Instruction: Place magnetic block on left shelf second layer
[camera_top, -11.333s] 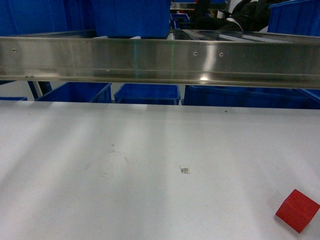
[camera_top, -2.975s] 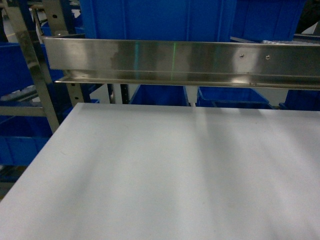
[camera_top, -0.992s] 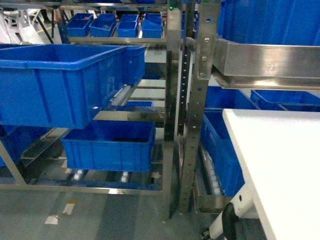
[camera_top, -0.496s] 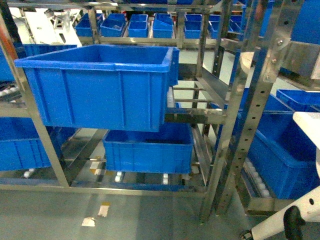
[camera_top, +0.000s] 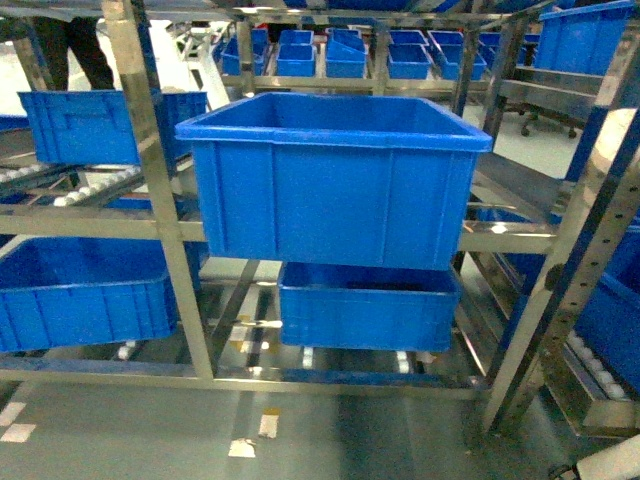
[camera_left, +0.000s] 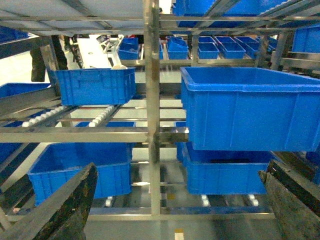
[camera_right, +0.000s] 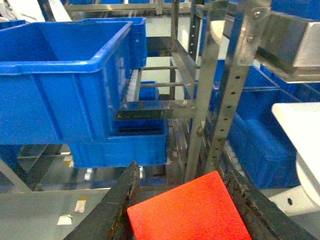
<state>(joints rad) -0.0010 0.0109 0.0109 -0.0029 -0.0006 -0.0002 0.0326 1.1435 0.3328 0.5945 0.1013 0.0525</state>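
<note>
The magnetic block (camera_right: 187, 212), a plain red cube, sits between the fingers of my right gripper (camera_right: 180, 175), which is shut on it. It shows only in the right wrist view. The left shelf second layer (camera_top: 500, 240) is a steel tier holding a large deep blue crate (camera_top: 330, 180), open on top. That crate (camera_right: 55, 85) lies ahead and to the left of the held block. My left gripper (camera_left: 175, 200) is open with nothing between its fingers and faces the same crate (camera_left: 250, 107). Neither gripper shows in the head view.
A shallower blue crate (camera_top: 368, 305) sits on the tier below. More blue crates (camera_top: 85, 290) fill the rack to the left. Perforated steel uprights (camera_right: 220, 100) stand between the block and the white table's edge (camera_right: 300, 125). A person (camera_top: 70, 40) stands at the far left.
The head view has swung left, away from the white table. The large blue crate has moved from the left of the view to its middle.
</note>
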